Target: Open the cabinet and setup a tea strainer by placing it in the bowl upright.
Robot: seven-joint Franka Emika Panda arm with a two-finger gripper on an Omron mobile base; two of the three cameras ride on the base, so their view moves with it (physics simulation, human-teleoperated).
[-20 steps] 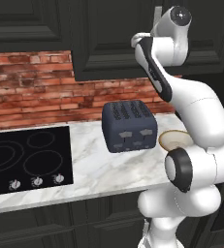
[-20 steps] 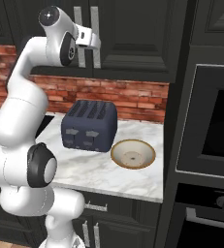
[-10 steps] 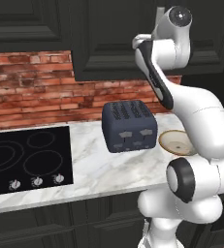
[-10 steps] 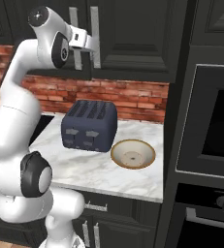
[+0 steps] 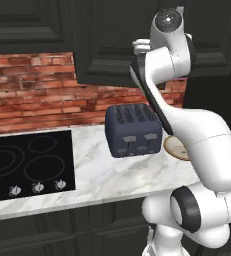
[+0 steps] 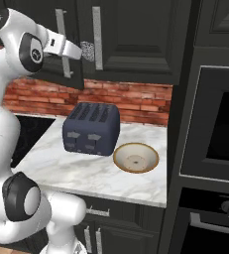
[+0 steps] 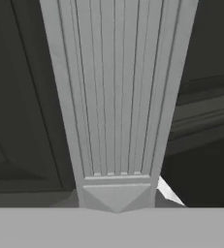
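Black cabinetry filled the wall above a red brick backsplash (image 6: 131, 96) and a marble counter (image 6: 61, 166). The cabinet (image 6: 136, 39) hung there, two panelled doors with long vertical silver bar handles (image 6: 97, 37); the left door stood slightly ajar. The gripper (image 6: 87, 51) sat at a handle; its finger spacing could not be determined. The toaster (image 6: 91, 129) stood just beside the bowl (image 6: 136, 158), tan, brown-rimmed, pale speckled inside.

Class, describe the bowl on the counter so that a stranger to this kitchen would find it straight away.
Start at the marble counter under the brick wall. Find the dark blue toaster beside the black cooktop. The bowl sits on the toaster's far side from the cooktop, toward the tall oven column: shallow, round and tan, with a brownish rim, the one open dish there.
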